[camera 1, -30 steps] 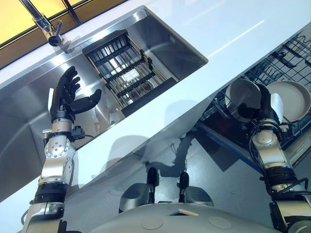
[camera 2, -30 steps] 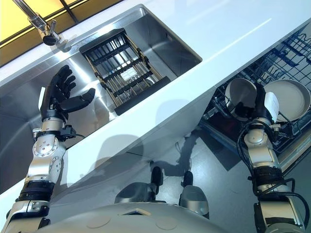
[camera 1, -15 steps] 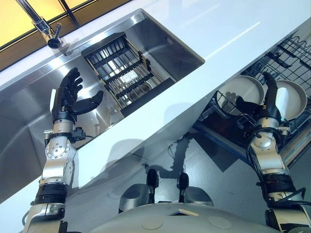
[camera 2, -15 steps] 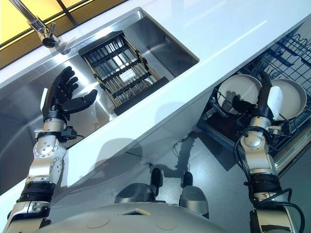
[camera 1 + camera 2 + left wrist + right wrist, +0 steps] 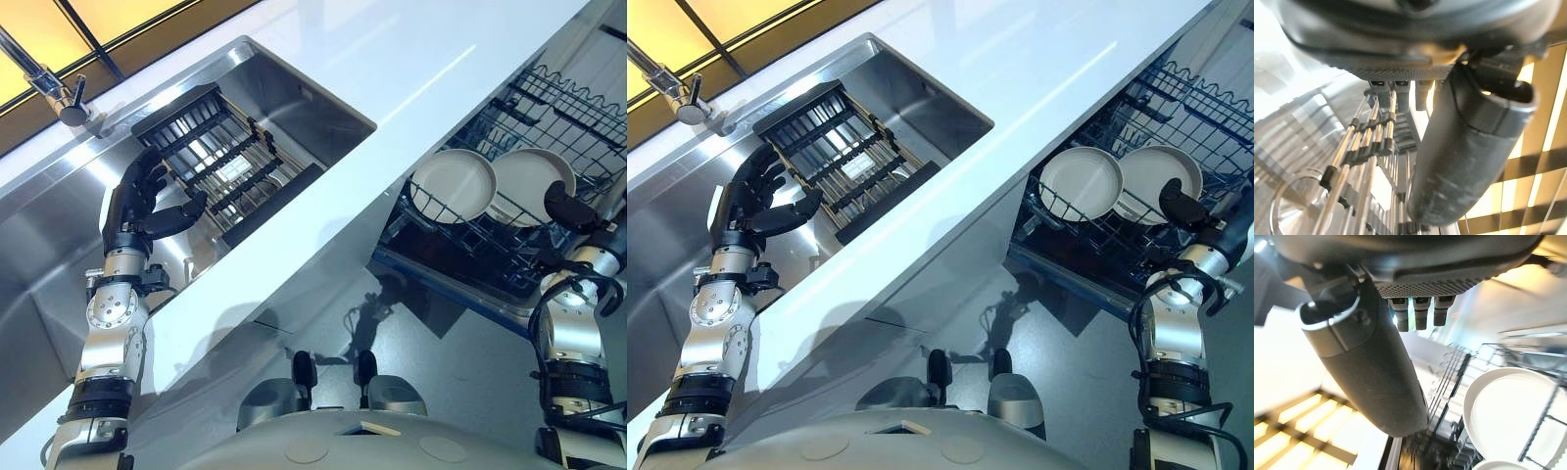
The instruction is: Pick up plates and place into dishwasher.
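Dishwasher rack [image 5: 509, 250], dark wire, pulled out below the white countertop [image 5: 392, 69]: two white plates [image 5: 453, 184] [image 5: 532, 176] standing on edge side by side in the tines, rims close together, faces turned toward the robot. No other dishes made out in the rack. Stainless sink [image 5: 294, 98] sunk into the countertop: one black drying rack [image 5: 211, 152] with metal bars lying inside; whether anything sits in it, cannot tell. One faucet [image 5: 59, 93] at the sink's far rim. Left hand [image 5: 142, 201] raised over the sink just beside the black drying rack, fingers loosely spread and half bent, thumb out, nothing held. Right hand [image 5: 573, 211] at the dishwasher rack's near edge, just beside the right-hand plate, apart from it; fingers relaxed, thumb extended, nothing held, as seen in the right wrist view. Count: two plates, two racks, one faucet.
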{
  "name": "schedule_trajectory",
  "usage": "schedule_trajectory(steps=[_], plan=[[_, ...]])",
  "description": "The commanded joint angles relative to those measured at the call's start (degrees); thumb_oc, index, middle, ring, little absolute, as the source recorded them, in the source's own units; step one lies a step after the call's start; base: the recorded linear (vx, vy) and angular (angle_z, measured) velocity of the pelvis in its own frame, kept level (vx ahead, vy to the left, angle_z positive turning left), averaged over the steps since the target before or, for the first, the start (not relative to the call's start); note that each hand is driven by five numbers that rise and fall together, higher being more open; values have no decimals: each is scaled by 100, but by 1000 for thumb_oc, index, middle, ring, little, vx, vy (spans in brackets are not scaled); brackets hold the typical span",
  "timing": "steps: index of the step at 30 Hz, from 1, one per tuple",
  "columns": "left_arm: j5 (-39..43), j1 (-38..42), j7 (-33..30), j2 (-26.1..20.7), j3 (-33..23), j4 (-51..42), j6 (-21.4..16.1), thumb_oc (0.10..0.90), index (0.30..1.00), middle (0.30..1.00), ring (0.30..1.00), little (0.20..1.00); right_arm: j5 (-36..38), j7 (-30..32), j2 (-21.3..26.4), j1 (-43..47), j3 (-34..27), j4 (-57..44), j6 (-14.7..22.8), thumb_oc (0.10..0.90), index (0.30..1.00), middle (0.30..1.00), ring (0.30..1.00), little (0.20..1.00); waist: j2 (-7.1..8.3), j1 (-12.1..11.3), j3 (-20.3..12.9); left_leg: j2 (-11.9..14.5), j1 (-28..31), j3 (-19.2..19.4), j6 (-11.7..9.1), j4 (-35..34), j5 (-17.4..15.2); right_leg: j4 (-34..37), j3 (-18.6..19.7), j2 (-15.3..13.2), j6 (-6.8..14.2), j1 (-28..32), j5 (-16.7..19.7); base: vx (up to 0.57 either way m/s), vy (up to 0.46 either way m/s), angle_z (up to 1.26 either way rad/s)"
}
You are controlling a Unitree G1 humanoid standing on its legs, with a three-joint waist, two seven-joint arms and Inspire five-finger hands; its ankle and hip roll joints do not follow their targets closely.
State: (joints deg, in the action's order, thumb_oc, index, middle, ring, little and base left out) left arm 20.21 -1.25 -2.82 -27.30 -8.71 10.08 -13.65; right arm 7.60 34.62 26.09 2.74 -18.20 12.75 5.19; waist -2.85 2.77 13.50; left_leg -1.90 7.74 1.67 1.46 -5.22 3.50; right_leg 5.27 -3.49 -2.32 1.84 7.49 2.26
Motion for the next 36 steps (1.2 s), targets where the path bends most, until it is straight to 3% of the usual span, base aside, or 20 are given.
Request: schedule_trajectory(steps=[1,5,9,15,22,25,32,36], plan=[[81,318,-31,-252,-332,128,-539,800,900,900,900,900,500,60,248,71,-324,-64,823,800,900,900,900,900,-103,25,-611,-200,87,173,98,22,-733,-427,-134,350,180,-214,-697,0,0,0],[149,310,-6,-298,-337,171,-558,800,900,900,900,900,1360,-97,43,-31,-459,378,1175,800,900,900,900,900,-173,80,-577,-211,108,206,105,22,-758,-498,-144,331,171,-237,-732,-6,12,-8],[205,342,-52,-343,-272,192,-554,800,900,900,900,900,2216,-400,-35,-31,-495,800,1188,800,900,900,900,900,-237,101,-536,-227,100,213,98,22,-764,-562,-162,312,166,-273,-758,-6,8,-5],[278,406,-102,-406,-213,167,-465,800,900,900,900,900,2721,-732,-87,-27,-447,1434,1210,800,900,900,900,900,-308,90,-481,-251,72,181,84,22,-751,-603,-207,294,144,-307,-775,0,0,0],[332,417,-124,-417,-184,161,-414,800,900,900,900,900,2911,-1166,-142,-59,-308,1753,1115,800,900,900,900,900,-370,64,-432,-274,37,119,70,22,-723,-631,-251,291,109,-331,-806,0,-3,3],[318,390,-132,-375,-191,123,-395,800,900,900,900,900,2961,-1691,-210,-92,-189,1784,1116,800,900,900,900,900,-392,46,-404,-277,17,84,66,22,-702,-652,-273,295,90,-345,-822,-2,-5,3],[320,346,-123,-337,-265,81,-363,800,900,900,900,900,2328,-2224,-293,-234,79,1642,1195,800,900,900,900,900,-410,51,-351,-279,-42,44,55,22,-669,-687,-311,296,75,-407,-839,-6,-3,3],[269,295,-186,-274,-293,30,-374,800,900,900,900,900,2005,-2997,-342,-392,359,1416,1027,800,900,900,900,900,-385,63,-301,-271,-74,36,37,22,-653,-684,-345,294,72,-428,-846,0,0,0]])
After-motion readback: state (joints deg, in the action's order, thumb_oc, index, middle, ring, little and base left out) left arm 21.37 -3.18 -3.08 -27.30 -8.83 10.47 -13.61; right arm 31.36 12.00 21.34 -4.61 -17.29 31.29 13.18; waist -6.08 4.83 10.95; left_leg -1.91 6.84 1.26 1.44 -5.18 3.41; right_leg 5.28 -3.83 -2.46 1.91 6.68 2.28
